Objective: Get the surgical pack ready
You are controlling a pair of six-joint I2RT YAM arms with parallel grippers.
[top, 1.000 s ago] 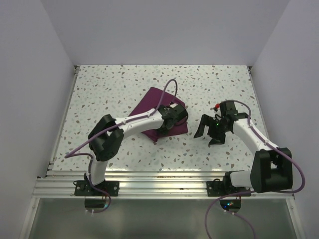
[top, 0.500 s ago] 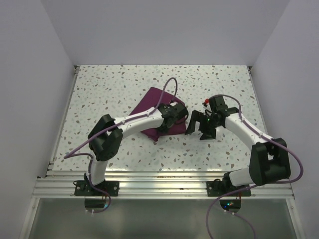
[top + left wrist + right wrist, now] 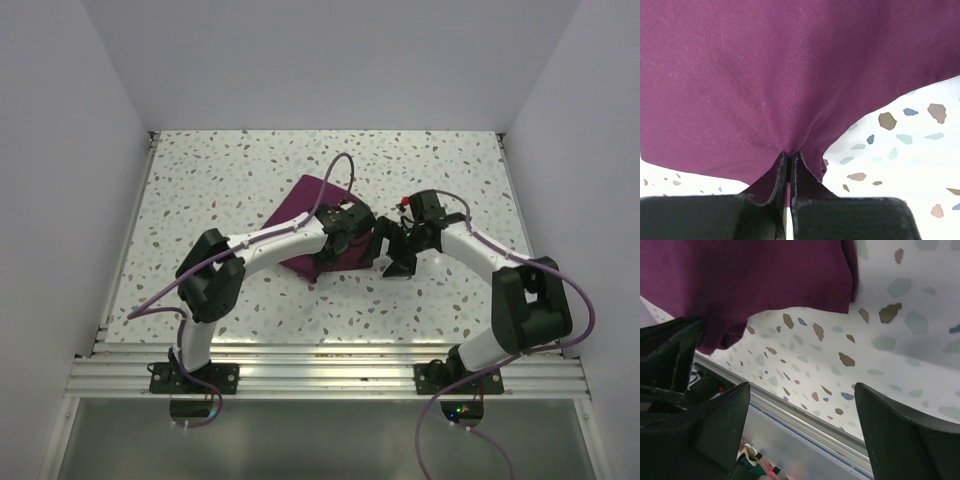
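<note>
The folded maroon cloth (image 3: 298, 203) lies near the middle of the speckled table (image 3: 220, 180). The left gripper (image 3: 789, 159) sits on the cloth's right side. Its fingers are pressed together with the cloth's edge pinched between them, and the fabric puckers up into the tips. The right gripper (image 3: 800, 410) reaches in from the right, just beside that same side of the cloth. Its fingers (image 3: 905, 435) stand wide apart with nothing between them. From above the two grippers look almost in contact, though it is hard to tell whether the right one touches the cloth.
</note>
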